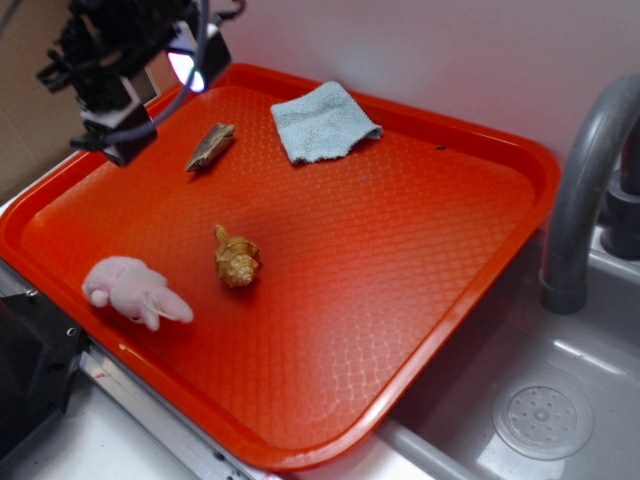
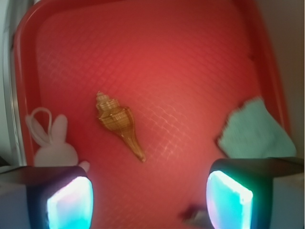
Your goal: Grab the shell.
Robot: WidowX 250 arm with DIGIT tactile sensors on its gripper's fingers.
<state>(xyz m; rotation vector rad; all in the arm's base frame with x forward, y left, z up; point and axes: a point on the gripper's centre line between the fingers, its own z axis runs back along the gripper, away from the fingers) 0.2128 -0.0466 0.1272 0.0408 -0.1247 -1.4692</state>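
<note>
Pincer (image 2: 150, 200) is spread wide and empty, hovering high with the shell (image 2: 119, 123) lying loose on the red tray (image 2: 190, 57) ahead of it between the pads, so honestly a sloppy drop could clip the bunny (image 2: 52, 143) just left.

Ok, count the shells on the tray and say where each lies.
1. The shell lies apart near the middle of the red tray, beside the pink plush toy. The dark-brown piece isn't clearly a shell.
</note>
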